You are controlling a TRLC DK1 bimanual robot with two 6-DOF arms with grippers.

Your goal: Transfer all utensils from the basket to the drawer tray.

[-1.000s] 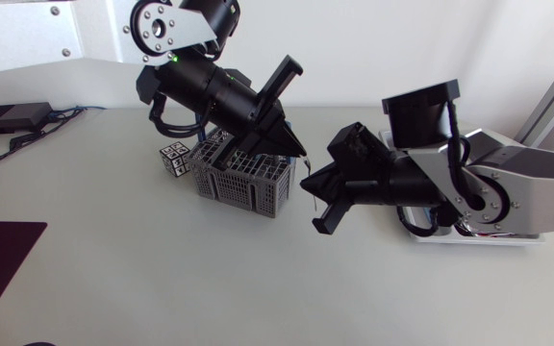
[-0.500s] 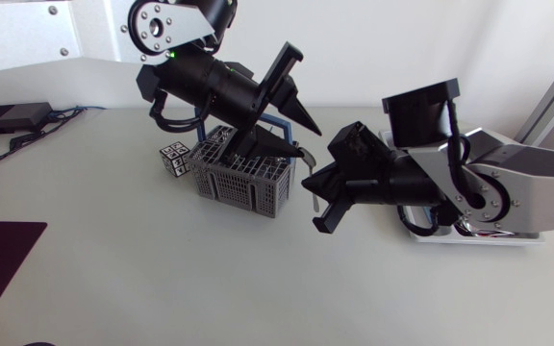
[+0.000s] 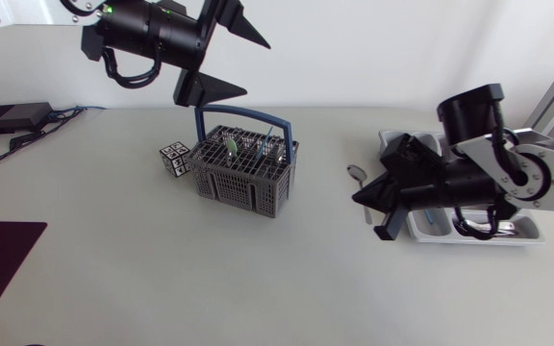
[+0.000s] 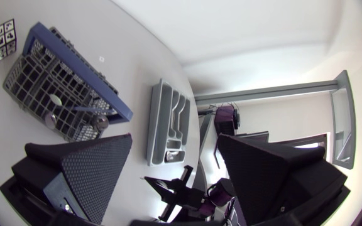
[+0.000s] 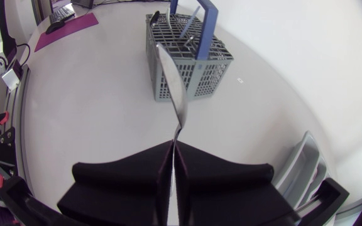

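Spoon (image 5: 173,88) sits clamped in my right gripper (image 5: 172,150); I'd swing it over the tray (image 3: 525,238), align handle with a slot, lower, then release. Left gripper (image 3: 255,69) hangs spread wide.

Bright, even light over the pale table (image 3: 162,279), soft shadow at 6 o'clock of the basket (image 3: 243,183), washed-out glare at 12 o'clock, lines bowed near wrist-view edges
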